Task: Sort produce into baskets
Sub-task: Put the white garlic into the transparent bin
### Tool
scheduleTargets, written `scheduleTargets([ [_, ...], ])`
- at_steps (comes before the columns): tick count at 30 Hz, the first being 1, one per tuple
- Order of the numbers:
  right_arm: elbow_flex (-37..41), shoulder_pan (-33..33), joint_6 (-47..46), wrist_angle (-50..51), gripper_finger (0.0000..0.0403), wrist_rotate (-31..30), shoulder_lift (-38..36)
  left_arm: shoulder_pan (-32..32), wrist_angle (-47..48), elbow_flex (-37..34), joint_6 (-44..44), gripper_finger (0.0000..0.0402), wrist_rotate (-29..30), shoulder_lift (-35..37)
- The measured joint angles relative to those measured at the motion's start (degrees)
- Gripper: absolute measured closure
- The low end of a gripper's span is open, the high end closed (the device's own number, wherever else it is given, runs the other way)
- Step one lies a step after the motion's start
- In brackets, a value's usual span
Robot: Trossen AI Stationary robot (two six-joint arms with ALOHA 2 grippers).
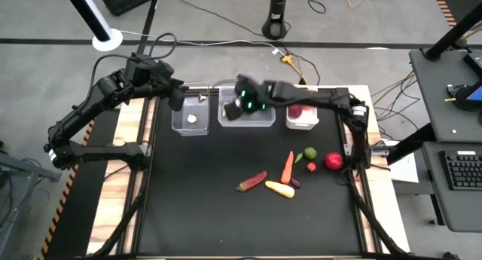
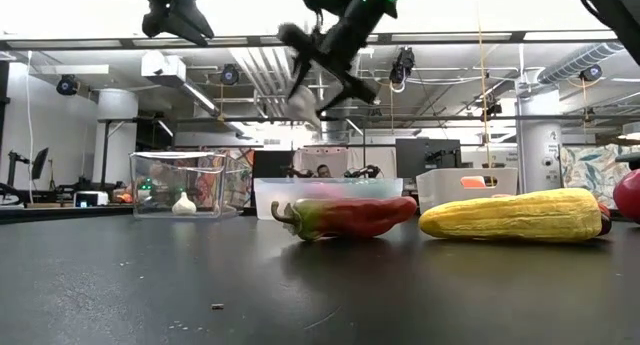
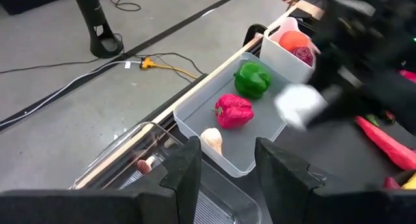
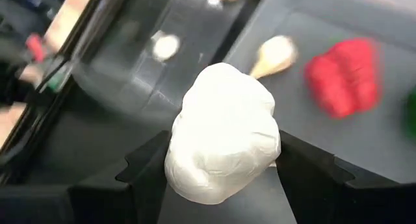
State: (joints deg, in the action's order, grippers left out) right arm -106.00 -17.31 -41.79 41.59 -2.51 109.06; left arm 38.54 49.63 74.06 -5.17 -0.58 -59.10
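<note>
Right gripper (image 4: 221, 169) jaws pinch a white garlic (image 4: 223, 141), mid-air over the left end of the middle clear bin (image 1: 246, 115), upper centre of the high view. That bin holds a green pepper (image 3: 253, 80), a red pepper (image 3: 234, 111) and a pale bulb (image 3: 212, 139), seen only by the wrist views. Left clear bin (image 1: 190, 118): a garlic bulb (image 1: 192, 118) and a mushroom. White bin (image 1: 302, 118): red and purple pieces. Left gripper (image 3: 224, 172) hovers by the left bin, jaws apart, empty. Low view alone shows the garlic well above the table.

A lab or open workshop: exposed ceiling ducts (image 2: 270, 70) and strip lights, monitors (image 2: 425, 155) on far benches, cables (image 1: 226, 41) trailing over grey concrete floor, and a desk with keyboard (image 1: 459, 172) beyond the table's (image 1: 226, 215) right edge.
</note>
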Motion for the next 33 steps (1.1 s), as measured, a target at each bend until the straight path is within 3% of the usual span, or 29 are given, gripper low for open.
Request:
scheduleTargets([
  [5,0.7,-6.4,0.3,2.2,0.0159,6.7,0.0,0.0,0.1,0.0,-0.9,0.0274,0.0,-1.2],
  [13,1.2,-9.6,3.9,12.7,0.0158,7.0,0.1,0.0,0.2,0.0,-1.5,0.0274,0.0,-3.4],
  [20,1.3,-9.1,5.5,9.6,0.0158,6.5,1.4,-0.2,0.1,0.0,-2.6,0.0274,-0.1,-5.2],
  [26,1.4,-8.1,6.0,3.1,0.0155,7.0,4.1,-1.5,-2.4,0.0,-5.1,0.0274,-0.1,-2.3],
  [33,1.4,-7.4,6.9,2.9,0.0103,7.0,5.0,-1.7,-2.5,0.0,-8.0,0.0274,0.0,0.9],
])
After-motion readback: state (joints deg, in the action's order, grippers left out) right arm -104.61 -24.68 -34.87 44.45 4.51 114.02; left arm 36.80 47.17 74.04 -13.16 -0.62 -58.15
